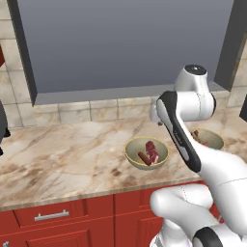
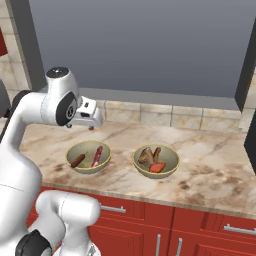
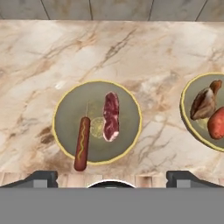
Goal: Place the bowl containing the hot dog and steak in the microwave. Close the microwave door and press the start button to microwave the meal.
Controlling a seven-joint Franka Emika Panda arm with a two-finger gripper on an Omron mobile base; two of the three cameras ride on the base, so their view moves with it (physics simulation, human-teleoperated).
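Spread wide and empty, my tool (image 3: pixel 112 177) is hovering directly above the bowl (image 3: pixel 97 122) sitting on the marble counter (image 3: pixel 144 48), with the hot dog (image 3: pixel 82 143) and steak (image 3: pixel 111 116) lying lengthwise away from me, the second bowl (image 3: pixel 205 111) off beside it.

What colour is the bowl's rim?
Pale yellow, around an olive inside; the bowl shows best in the hand view.
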